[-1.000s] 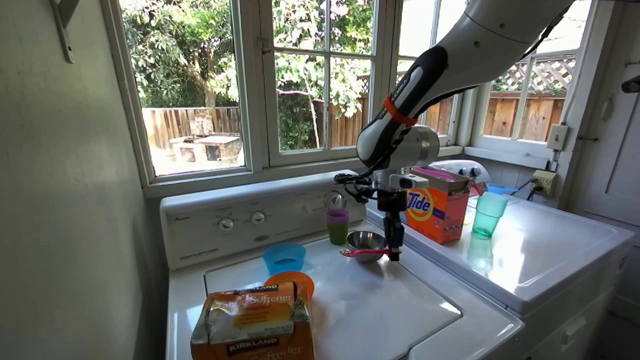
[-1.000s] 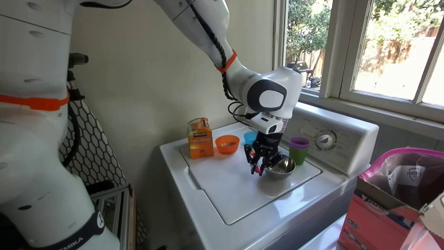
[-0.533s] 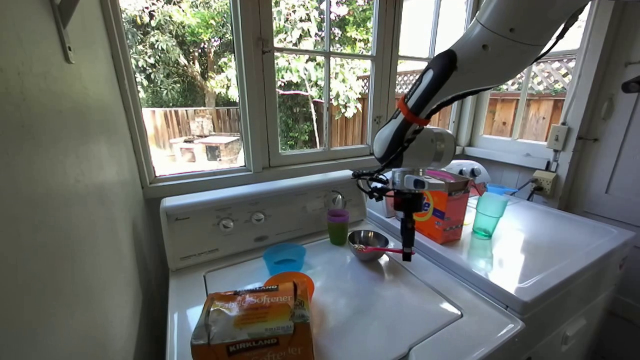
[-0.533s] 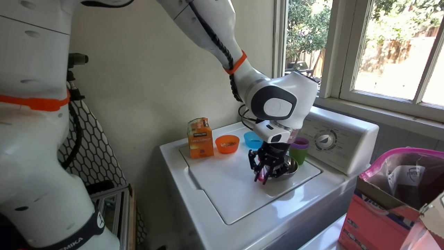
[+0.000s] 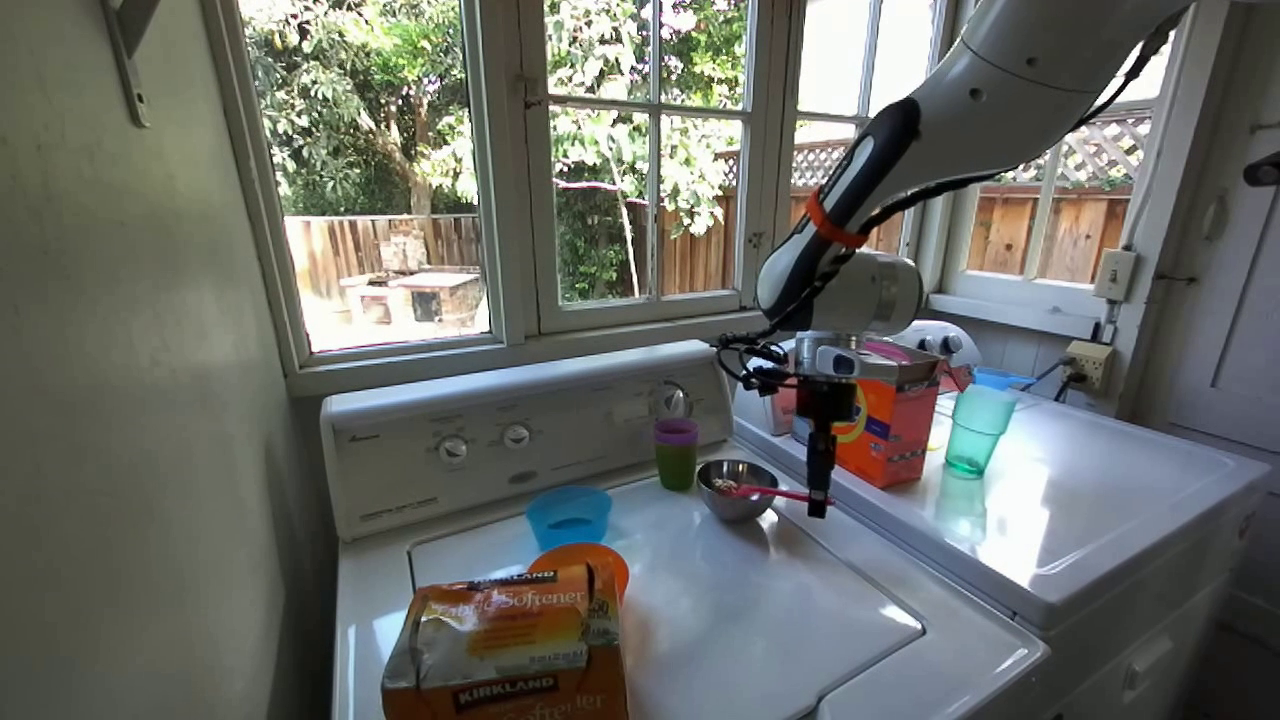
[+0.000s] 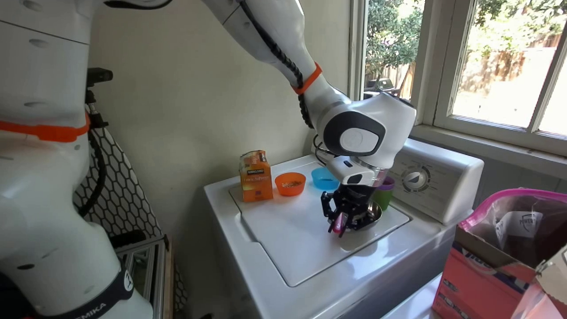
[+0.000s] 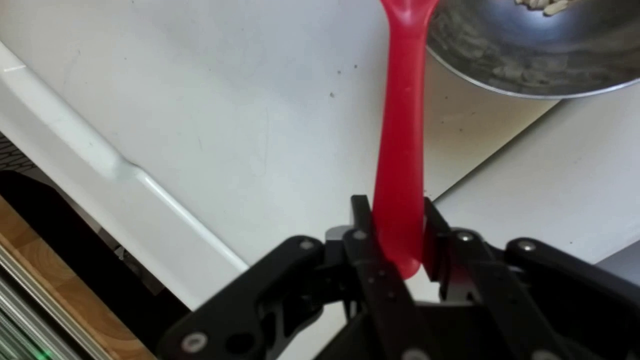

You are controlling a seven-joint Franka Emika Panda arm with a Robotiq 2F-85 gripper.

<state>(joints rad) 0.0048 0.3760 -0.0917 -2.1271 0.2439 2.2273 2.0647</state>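
Observation:
My gripper [image 7: 394,202] is shut on the end of a red spoon handle [image 7: 402,115], with one finger on each side. In an exterior view the spoon [image 5: 785,494] reaches left from the fingertips to the steel bowl [image 5: 738,508], its head at the bowl's mouth. The spoon head is out of the wrist view. The bowl [image 7: 540,75] lies to the right of the handle there, with pale pieces [image 7: 542,5] inside. In an exterior view the gripper [image 6: 336,230] partly hides the bowl [image 6: 376,216]; the handle's pink end [image 6: 339,223] shows between the fingers.
A green and purple cup [image 5: 676,458] stands behind the bowl on the washer lid [image 5: 740,610]. A blue bowl [image 5: 569,516], an orange bowl [image 6: 290,188] and a fabric softener box [image 6: 256,181] stand farther off. A Tide box [image 5: 900,440] and teal cup [image 5: 975,430] stand beside.
The arm and gripper have moved right in both exterior views, with the spoon still held. The spoon head has gone from the bowl's front to its mouth. The bowl has shifted slightly.

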